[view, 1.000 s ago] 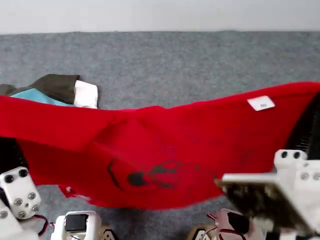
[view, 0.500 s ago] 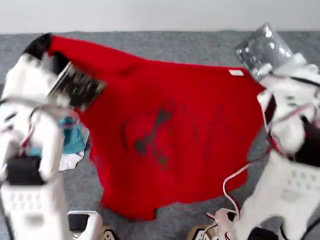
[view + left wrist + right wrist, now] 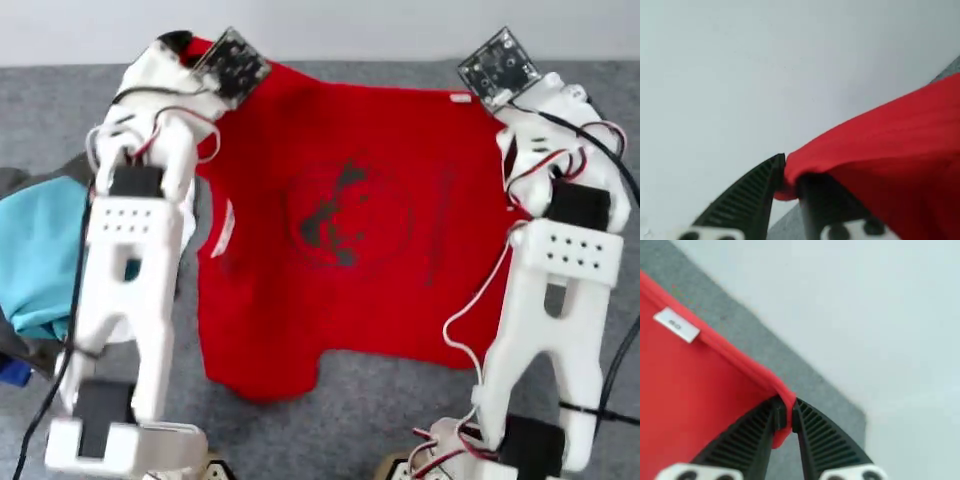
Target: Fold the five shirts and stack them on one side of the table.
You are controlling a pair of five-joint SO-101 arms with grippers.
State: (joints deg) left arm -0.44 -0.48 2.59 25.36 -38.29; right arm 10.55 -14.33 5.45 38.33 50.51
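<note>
While both arms are stretched toward the far side of the table (image 3: 400, 420), the red shirt (image 3: 350, 230) lies spread between them on the grey surface, with its dark print (image 3: 340, 215) facing up near the middle of the cloth. The left gripper (image 3: 791, 172) is clenched on one far corner of the red shirt: the left wrist view shows a fold of red cloth pinched between the ribbed black finger and the second finger, with the pale wall (image 3: 765, 60) behind it. The right gripper (image 3: 787, 407) is clamped on the opposite far corner: the right wrist view shows the red hem nipped between the two ribbed fingers, closed tight on the fabric. A white label (image 3: 676, 325) sits on the same far edge of the red shirt, near the right gripper. In the high view this far edge runs along the far side of the table close to the wall, and the near hem rests on the grey surface just ahead of the arm bases. A teal shirt (image 3: 40, 250) lies bunched at the left edge of the table, beside the left arm and partly hidden behind it, apart from the red shirt.
</note>
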